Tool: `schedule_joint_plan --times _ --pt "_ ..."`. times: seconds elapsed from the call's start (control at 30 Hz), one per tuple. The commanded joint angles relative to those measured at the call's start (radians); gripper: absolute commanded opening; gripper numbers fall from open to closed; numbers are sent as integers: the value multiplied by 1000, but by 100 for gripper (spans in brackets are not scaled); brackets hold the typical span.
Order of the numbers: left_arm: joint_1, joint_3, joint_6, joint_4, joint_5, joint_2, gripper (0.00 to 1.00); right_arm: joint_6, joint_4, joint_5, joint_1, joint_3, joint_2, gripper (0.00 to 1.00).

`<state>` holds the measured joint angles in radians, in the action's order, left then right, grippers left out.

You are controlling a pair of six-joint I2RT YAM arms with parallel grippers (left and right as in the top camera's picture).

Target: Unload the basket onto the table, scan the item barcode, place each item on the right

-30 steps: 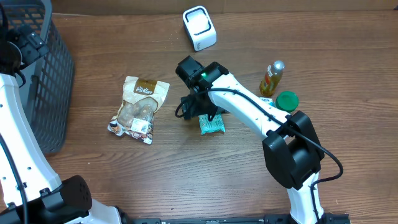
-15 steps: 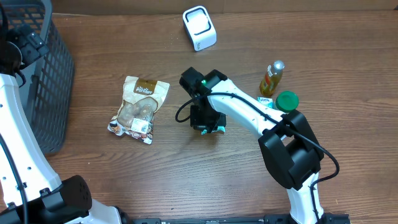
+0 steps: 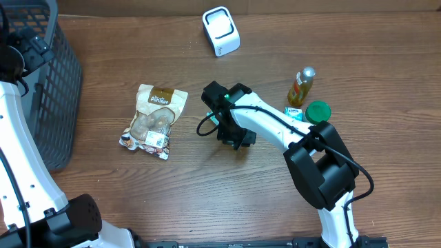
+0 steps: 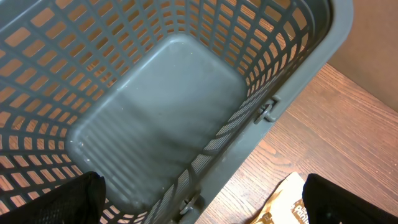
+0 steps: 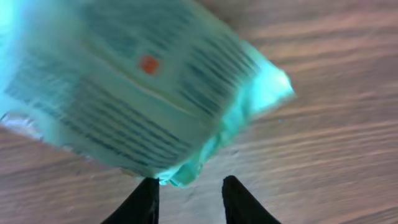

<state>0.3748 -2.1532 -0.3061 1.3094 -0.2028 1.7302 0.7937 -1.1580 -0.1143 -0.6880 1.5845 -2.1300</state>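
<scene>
Teal packet (image 5: pixel 143 93) sits on the tabletop (image 3: pixel 207 200) under the right tool (image 5: pixel 189 188), fingers close together at its edge; whether they pinch it I cannot tell. Pickup seems the step in hand; next, lift and face its barcode to the white scanner (image 3: pixel 220 31). Left tool (image 4: pixel 211 199) gapes over the basket (image 4: pixel 155 124).

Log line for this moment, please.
right gripper: at teal packet, grip unclear | left gripper: open over basket | scanner: packet not there yet

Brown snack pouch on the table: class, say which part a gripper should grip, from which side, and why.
Come from above and pinch the brown snack pouch across its short width near the top band. It lies flat on the table, so a sideways approach would probably push it.
</scene>
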Motion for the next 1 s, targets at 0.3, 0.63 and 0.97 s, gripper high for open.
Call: schedule_joint_plan --times 0.3,0.63,0.97 --pt "-3 -9 18 -4 -3 3 100 17 76 -42 9 -10 26 40" --pt "-3 -9 18 -4 -3 3 100 11 83 27 9 -10 26 67" --pt "-3 -9 18 -4 -3 3 100 -68 -82 148 79 132 44 86"
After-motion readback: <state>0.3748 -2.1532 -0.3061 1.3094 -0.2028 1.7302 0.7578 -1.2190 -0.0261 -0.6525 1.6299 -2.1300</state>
